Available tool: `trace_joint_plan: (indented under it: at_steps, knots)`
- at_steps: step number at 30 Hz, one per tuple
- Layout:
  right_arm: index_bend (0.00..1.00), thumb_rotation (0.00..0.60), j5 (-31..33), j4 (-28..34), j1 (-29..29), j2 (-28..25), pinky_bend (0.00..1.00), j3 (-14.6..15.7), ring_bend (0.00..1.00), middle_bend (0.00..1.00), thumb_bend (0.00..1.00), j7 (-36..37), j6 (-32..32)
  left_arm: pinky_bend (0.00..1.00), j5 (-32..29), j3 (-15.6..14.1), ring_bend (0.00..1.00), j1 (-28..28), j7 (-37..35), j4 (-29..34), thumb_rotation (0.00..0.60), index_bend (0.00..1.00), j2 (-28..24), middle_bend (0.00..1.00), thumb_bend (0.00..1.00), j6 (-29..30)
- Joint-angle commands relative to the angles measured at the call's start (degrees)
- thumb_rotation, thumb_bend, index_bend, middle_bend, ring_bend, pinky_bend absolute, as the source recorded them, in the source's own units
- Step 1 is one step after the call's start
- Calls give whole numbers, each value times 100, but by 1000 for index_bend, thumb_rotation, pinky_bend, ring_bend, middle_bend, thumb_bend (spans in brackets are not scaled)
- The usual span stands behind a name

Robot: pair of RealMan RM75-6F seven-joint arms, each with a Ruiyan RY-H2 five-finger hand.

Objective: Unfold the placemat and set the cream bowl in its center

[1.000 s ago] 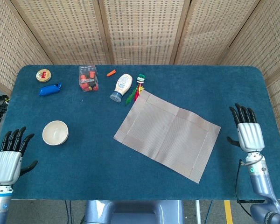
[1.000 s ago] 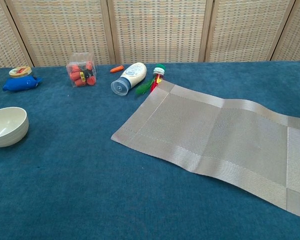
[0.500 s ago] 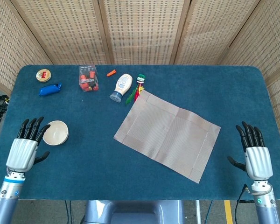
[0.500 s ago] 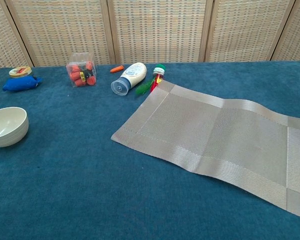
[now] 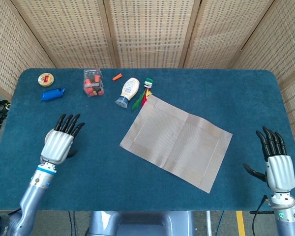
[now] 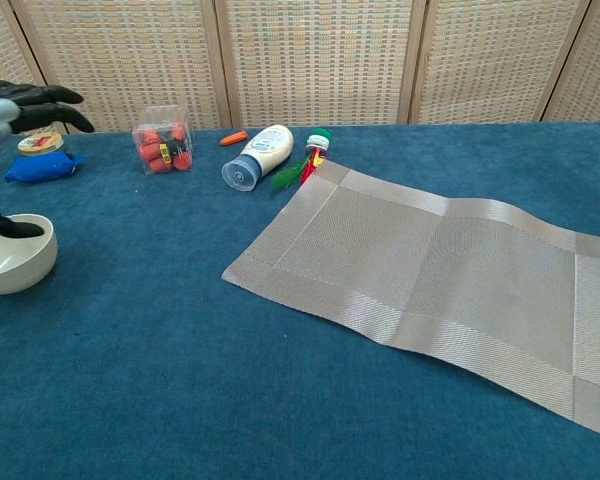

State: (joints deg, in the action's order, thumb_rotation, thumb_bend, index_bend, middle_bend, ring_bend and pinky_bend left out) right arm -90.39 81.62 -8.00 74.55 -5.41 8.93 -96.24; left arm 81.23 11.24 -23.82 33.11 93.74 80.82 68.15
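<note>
1. The left hand hovers spread over the cream bowl at lower left (bowl hidden in head view), thumb above the rim, grasping nothing.
2. The placemat lies flat at centre.
3. The right hand is released, lower right.

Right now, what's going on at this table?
The placemat already lies unfolded on the blue table. The left robot hand hovers over the cream bowl, fingers spread, its thumb above the rim, not yet gripping it. The right robot hand sits open at the table's near edge, holding nothing.
</note>
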Motion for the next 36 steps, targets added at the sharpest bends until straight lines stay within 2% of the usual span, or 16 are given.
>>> trace_joint_plan:
  at_steps: [1, 8, 16, 21, 28, 36]
  knots:
    - [46, 600, -9, -28, 13, -16, 0, -29, 0, 0, 225, 81, -3, 0, -524, 258, 0, -485, 508, -120, 600, 156, 417, 0, 68, -467]
    - [46, 600, 7, -98, 9, -22, 0, -62, 0, 0, 225, 287, 84, 0, -1289, 451, 0, -1276, 1313, -644, 600, 160, 1106, 0, 68, -1018]
    - [46, 600, 84, -136, 15, -47, 0, -118, 0, 0, 225, 457, 159, 0, -1751, 326, 0, -1850, 1945, -1263, 600, 161, 1706, 0, 70, -1321]
    - [47, 600, 84, -135, 16, -60, 0, -131, 0, 0, 225, 507, 184, 0, -2059, 300, 0, -2124, 2137, -1686, 600, 161, 2044, 0, 82, -1467]
    - [50, 600, 63, -89, 50, -108, 0, -170, 0, 0, 224, 589, 124, 0, -2189, 181, 0, -2437, 2210, -2258, 600, 162, 2514, 0, 84, -1495]
    - [57, 600, 33, -67, 72, -127, 0, -199, 0, 0, 224, 699, 78, 0, -2236, 87, 0, -2648, 2167, -2576, 600, 164, 2773, 0, 84, -1520]
